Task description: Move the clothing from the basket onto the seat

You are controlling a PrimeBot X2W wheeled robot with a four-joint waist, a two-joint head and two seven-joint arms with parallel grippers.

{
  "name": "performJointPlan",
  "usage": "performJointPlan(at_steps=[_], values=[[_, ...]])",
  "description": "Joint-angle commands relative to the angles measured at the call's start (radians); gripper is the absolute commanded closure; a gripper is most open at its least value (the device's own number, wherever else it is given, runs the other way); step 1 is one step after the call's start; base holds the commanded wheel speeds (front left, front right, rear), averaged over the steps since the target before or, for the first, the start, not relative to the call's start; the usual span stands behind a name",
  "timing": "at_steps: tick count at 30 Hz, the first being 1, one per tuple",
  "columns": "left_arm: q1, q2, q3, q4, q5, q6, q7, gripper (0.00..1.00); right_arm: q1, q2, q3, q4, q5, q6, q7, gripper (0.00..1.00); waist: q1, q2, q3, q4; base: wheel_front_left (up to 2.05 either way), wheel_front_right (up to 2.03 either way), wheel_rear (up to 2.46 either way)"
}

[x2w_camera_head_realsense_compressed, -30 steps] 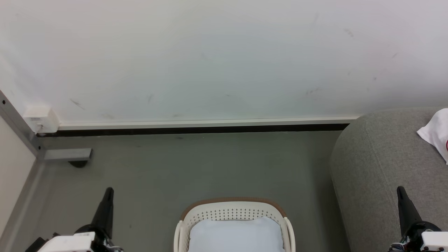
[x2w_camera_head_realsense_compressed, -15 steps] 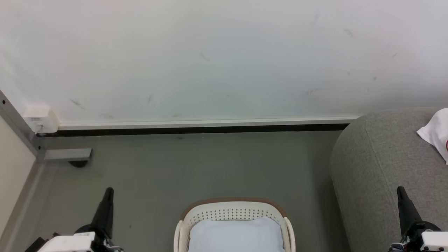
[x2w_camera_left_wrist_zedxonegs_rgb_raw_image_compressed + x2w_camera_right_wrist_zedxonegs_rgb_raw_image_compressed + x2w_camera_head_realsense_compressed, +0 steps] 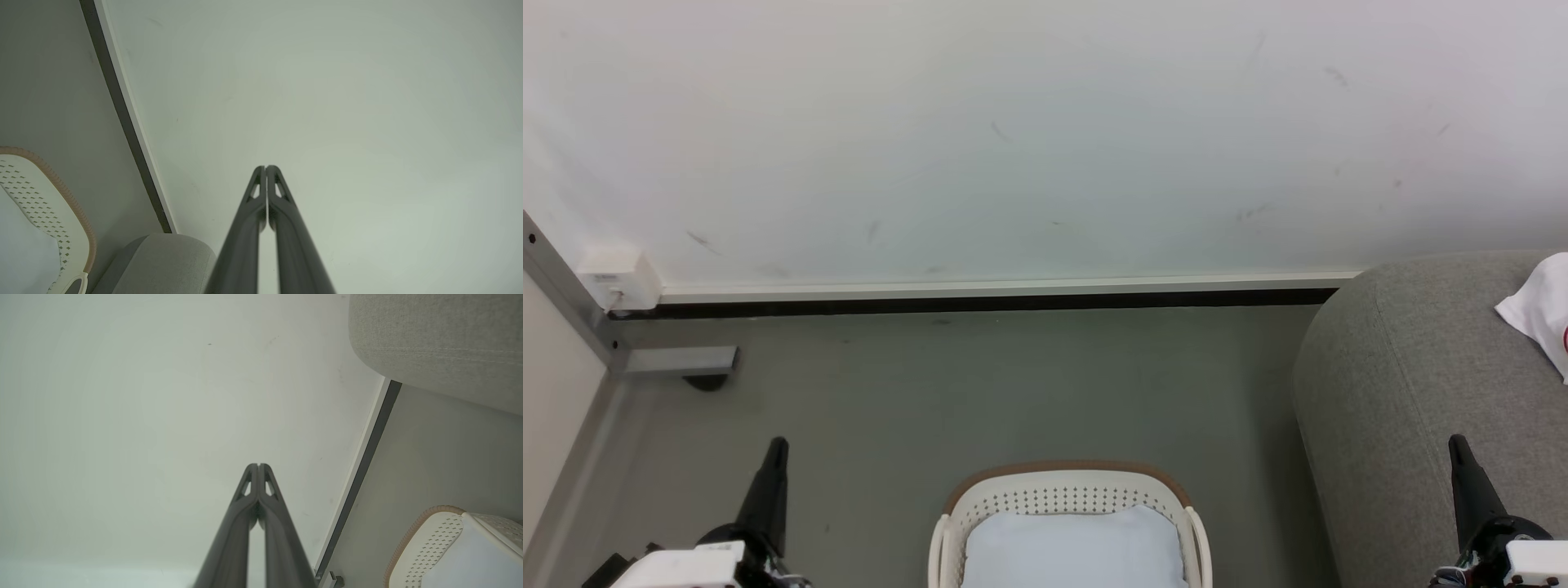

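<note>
The white basket (image 3: 1066, 483) with its brown rim stands on the floor at the bottom centre, and a flat pale bluish-white sheet (image 3: 1074, 551) covers its inside. To the right rises the grey seat (image 3: 1405, 392); a white piece of clothing (image 3: 1542, 310) with a trace of red lies on it at the frame's edge. My left gripper (image 3: 777, 447) is shut and empty, left of the basket. My right gripper (image 3: 1456, 445) is shut and empty in front of the seat. The left wrist view shows shut fingers (image 3: 266, 167), the basket (image 3: 61, 192) and the seat (image 3: 163, 261). The right wrist view shows shut fingers (image 3: 258, 465), the seat (image 3: 441, 343) and the basket (image 3: 433, 539).
A white wall with a dark baseboard (image 3: 980, 300) runs behind the grey floor (image 3: 1013, 392). A metal frame foot (image 3: 678, 359) and a small white box (image 3: 617, 278) sit at the left, by a pale panel.
</note>
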Motion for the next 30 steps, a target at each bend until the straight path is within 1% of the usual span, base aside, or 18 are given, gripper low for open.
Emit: performJointPlan(at_steps=[1, 30], values=[[-0.008, 0.003, 0.002, -0.004, -0.013, -0.001, 0.004, 1.0, -0.012, -0.007, -0.004, -0.005, 0.001, -0.002, 0.003, 1.0, 0.0, -0.0001, 0.0, 0.0, 0.0, 0.0, 0.0], [-0.008, 0.003, 0.002, -0.004, -0.013, -0.001, 0.004, 1.0, -0.012, -0.007, -0.004, -0.005, 0.001, -0.002, 0.003, 1.0, 0.0, -0.0001, 0.0, 0.0, 0.0, 0.0, 0.0]])
